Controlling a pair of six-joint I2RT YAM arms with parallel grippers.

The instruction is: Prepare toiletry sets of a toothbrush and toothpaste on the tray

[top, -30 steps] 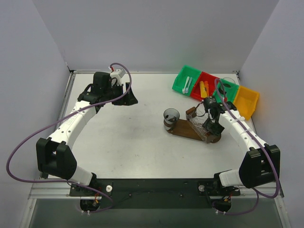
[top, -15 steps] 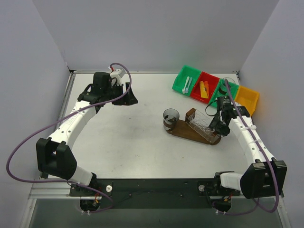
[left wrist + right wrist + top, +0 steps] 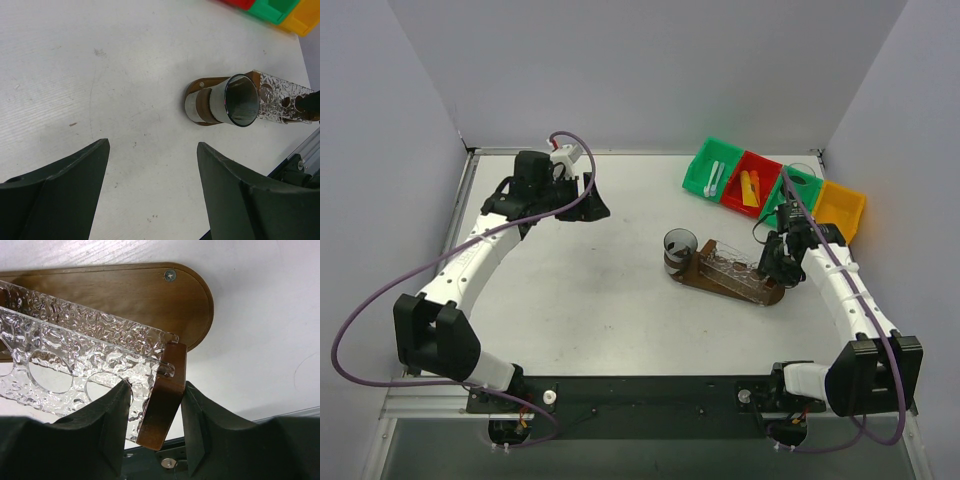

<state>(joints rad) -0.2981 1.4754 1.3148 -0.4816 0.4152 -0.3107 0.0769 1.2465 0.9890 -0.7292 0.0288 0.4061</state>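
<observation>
Tray (image 3: 100, 290) end post (image 3: 167, 370) pinched in our right claw (image 3: 155, 395), likely to reposition it on the table (image 3: 75, 75); left claw (image 3: 151, 147) hangs spread, idle.

You are working in a robot lab: grey walls (image 3: 640, 70) are closing in a white table (image 3: 600, 290), and a left arm (image 3: 470, 258) and right arm (image 3: 842, 292) are trailing purple cables (image 3: 333, 352).

One wooden tray (image 3: 125, 287), four plastic bins (image 3: 701, 160), two arms (image 3: 470, 258).
</observation>
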